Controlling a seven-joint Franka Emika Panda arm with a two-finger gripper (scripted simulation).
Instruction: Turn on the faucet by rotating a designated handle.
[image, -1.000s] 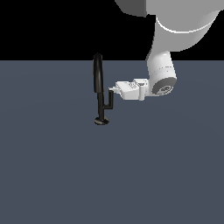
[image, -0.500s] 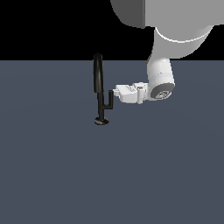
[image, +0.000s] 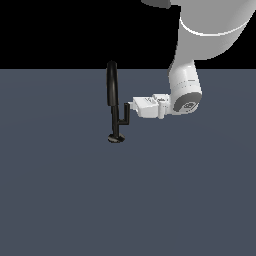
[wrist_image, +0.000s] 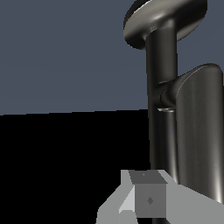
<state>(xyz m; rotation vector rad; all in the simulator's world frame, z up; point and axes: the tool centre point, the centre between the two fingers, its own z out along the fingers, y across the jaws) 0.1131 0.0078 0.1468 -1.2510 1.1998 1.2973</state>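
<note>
The glossy black faucet (image: 112, 85) stands on the grey floor, its arched spout above a thin stem and a small disc base (image: 115, 138). The short L-shaped handle (image: 125, 114) branches from the stem toward the exterior view's right. My gripper (image: 131, 106) lies level, pointing toward the exterior view's left, with its tip against the handle's upper end. It looks shut, with nothing held. In the wrist view the handle (wrist_image: 201, 131) looms close beside the stem (wrist_image: 162, 87), with the fingers (wrist_image: 148, 199) just before them.
A flat dark grey floor (image: 60, 200) runs all around the faucet. The white arm (image: 185, 95) comes down from the upper part of the exterior view's right.
The gripper has sunk slightly and stays at the handle's top. The arm's upper links have shifted toward the exterior view's right. The faucet looks unchanged.
</note>
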